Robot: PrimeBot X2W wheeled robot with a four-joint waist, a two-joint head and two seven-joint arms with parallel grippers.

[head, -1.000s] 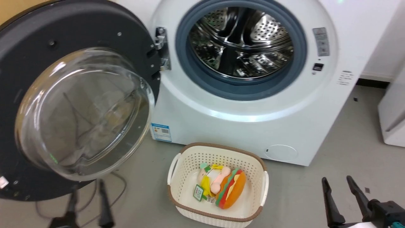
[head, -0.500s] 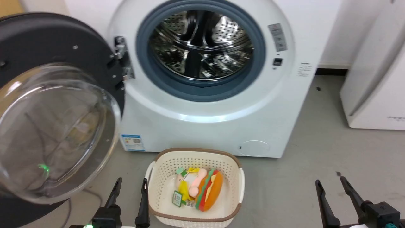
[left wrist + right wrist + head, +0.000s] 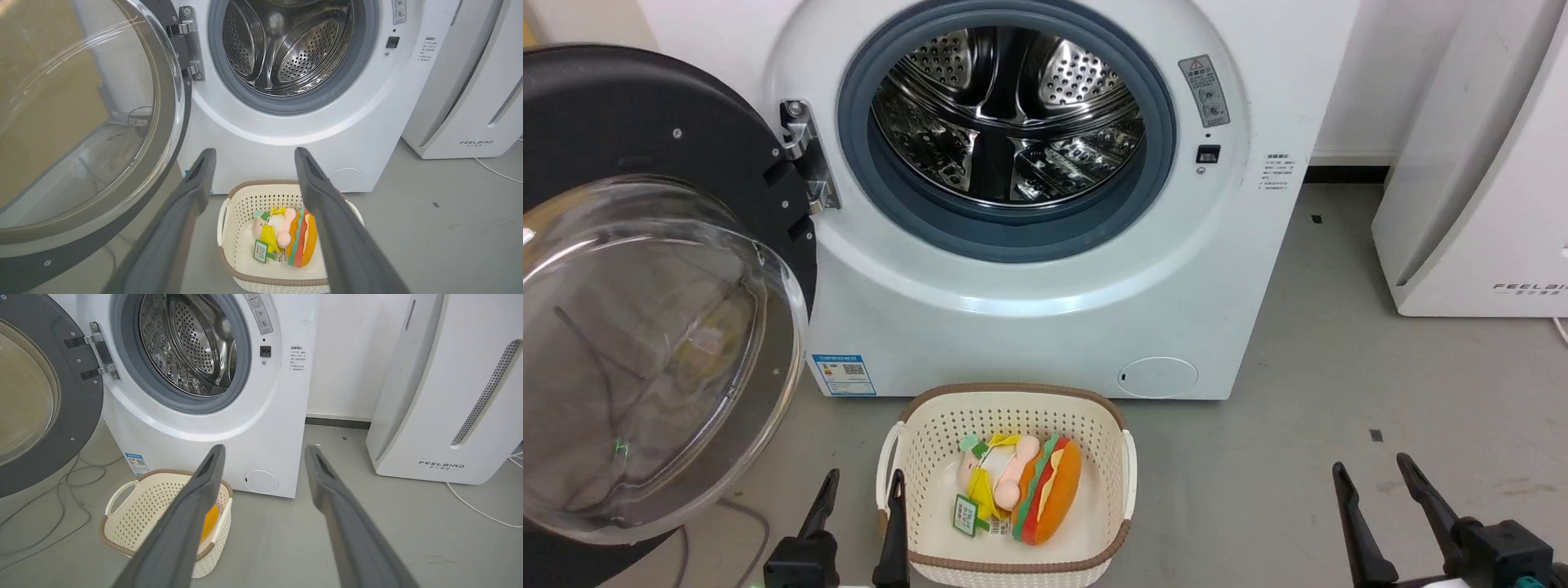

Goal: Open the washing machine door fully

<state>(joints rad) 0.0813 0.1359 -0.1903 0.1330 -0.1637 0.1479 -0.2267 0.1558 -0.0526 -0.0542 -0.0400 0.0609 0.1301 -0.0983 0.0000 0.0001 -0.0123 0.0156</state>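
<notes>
Both arms sit low at the near edge of the head view, fingers pointing toward the washing machine (image 3: 1029,327). The left pincer (image 3: 864,478) has its fingers apart and empty just left of a cream perforated basket (image 3: 1005,400). The right pincer (image 3: 1370,464) is likewise spread and empty over bare grey floor, well right of the basket. The washing machine door (image 3: 662,327) is swung out to the left on its steel hinge (image 3: 805,155), with its glass bowl bulging toward the camera, touched by neither pincer. The perforated drum (image 3: 1005,114) lies exposed inside the grey gasket (image 3: 1013,237). A blue label sticker (image 3: 843,374) sits low on the front and a grey warning sticker (image 3: 1205,90) beside the opening, both with print too small to read. The white appliance (image 3: 441,396) to the right is lettered "FEELBIRD". The basket stands on the floor before the washer and holds a plush hot dog toy (image 3: 1049,490) with a green tag. A dark cable (image 3: 41,498) trails under the door.
</notes>
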